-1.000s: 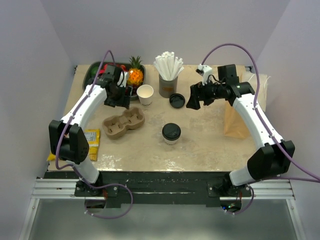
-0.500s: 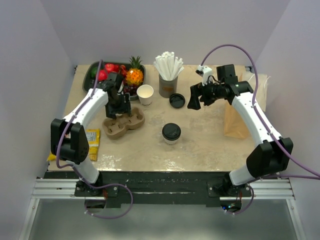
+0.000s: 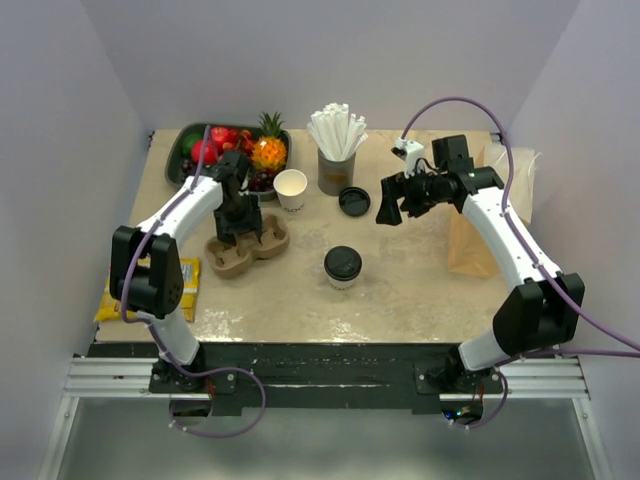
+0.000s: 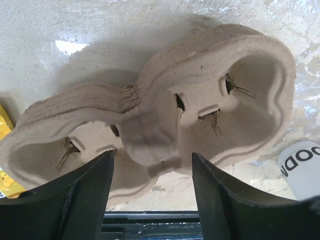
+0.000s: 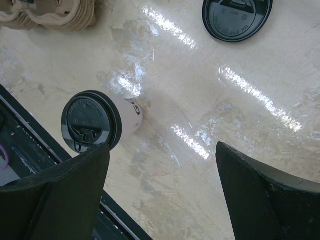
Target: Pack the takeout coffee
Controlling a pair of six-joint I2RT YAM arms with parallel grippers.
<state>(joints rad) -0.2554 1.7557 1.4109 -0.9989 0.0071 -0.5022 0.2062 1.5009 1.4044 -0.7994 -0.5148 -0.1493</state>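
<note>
We're at gripping the brown pulp two-cup carrier (image 3: 225,258), centre-left: left fingers (image 4: 75,200) apart astride its middle, right fingers (image 5: 270,195) apart, empty. Next, we judge, clamp squarely.

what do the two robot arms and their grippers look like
The left arm and right arm have white tubular links and chunky black joints. A purple cable loops along each. The left gripper and right gripper are black, with broad, tapering fingers.
</note>
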